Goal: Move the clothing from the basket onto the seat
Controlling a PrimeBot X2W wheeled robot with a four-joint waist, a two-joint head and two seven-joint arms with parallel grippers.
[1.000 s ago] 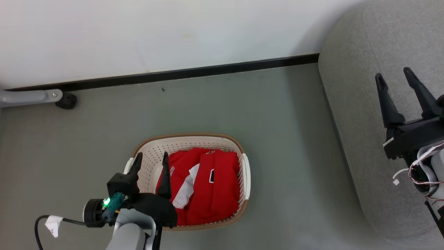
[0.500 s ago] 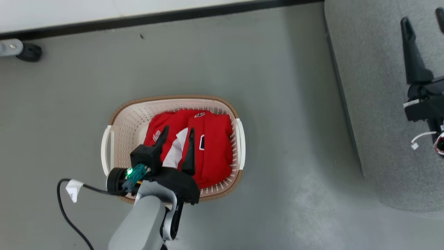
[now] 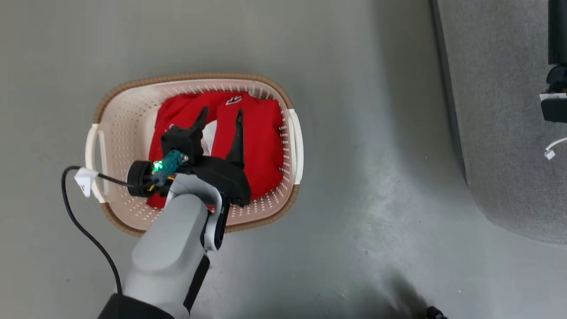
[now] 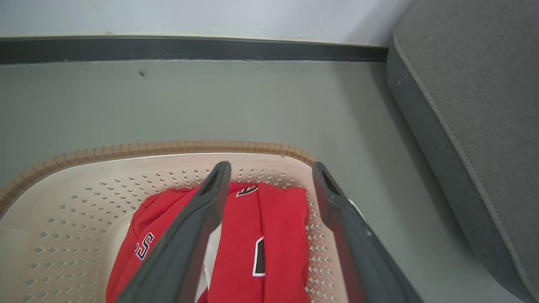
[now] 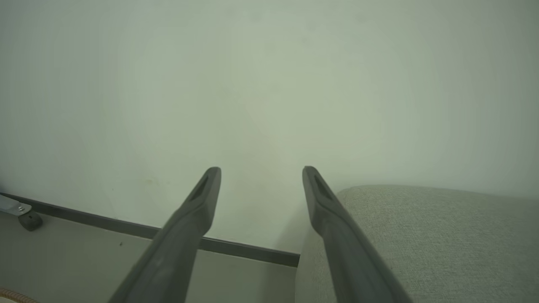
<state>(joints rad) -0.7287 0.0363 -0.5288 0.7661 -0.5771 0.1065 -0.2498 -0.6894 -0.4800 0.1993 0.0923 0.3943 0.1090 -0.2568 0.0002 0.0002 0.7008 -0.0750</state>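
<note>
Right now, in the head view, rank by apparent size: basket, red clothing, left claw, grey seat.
1. Basket and grey seat: alike; the picture's edge cuts the seat, so no ranking.
2. Red clothing, partly hidden.
3. Left claw, though nearer the camera.

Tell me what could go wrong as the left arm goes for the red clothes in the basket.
The left gripper hangs open over folded, layered clothing; it might pinch just the top fold and leave the rest. A finger could catch the perforated basket wall and drag it. The seat lies off to the right, so trailing cloth may drop on the way.
</note>
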